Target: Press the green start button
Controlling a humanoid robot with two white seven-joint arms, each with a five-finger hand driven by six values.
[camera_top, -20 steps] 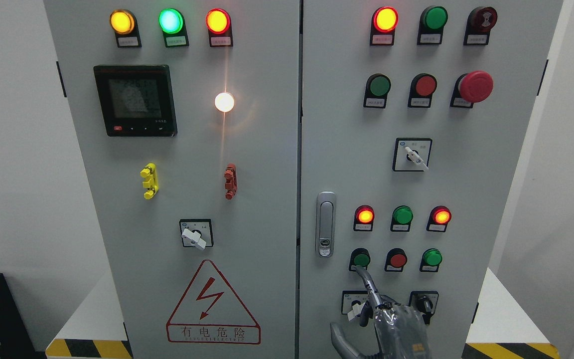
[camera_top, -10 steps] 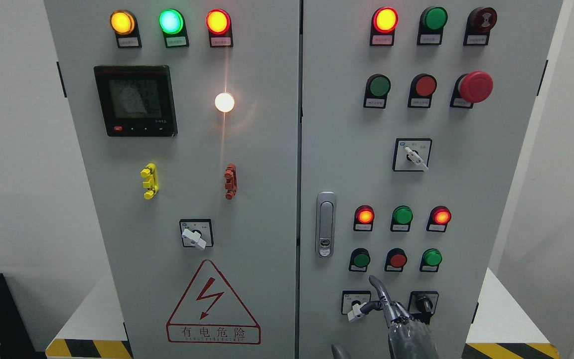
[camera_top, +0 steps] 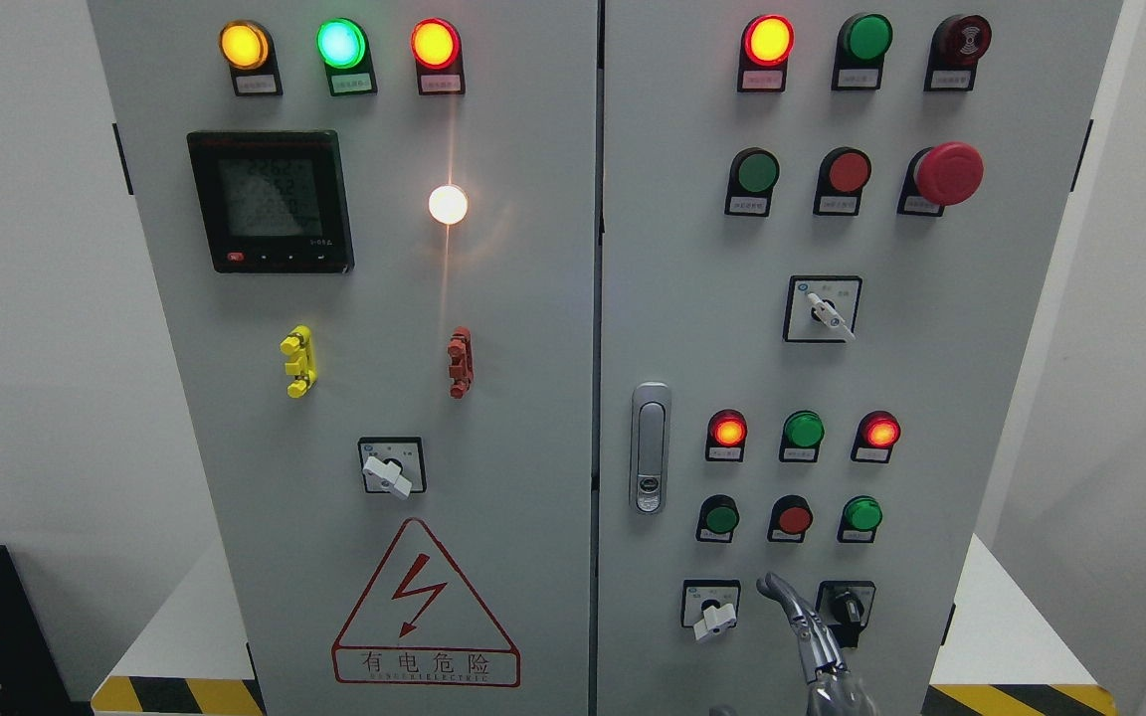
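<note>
Cabinet (camera_top: 533,298) logged as grey and two-door, set on white table (camera_top: 1011,617). Noted meter display (camera_top: 270,201) on left door, with warning triangle (camera_top: 424,603) lower down. Found green start button (camera_top: 721,518) on right door, leftmost in a row of three, beside red button (camera_top: 793,517) and below lit red lamp (camera_top: 728,430). Recorded right hand (camera_top: 812,636) rising from bottom edge, right of centre, mostly cut off by frame. Placed its tip between left selector switch (camera_top: 713,607) and right selector switch (camera_top: 847,597), below red button and apart from green start button. Could not tell whether fingers were released or clenched.
</note>
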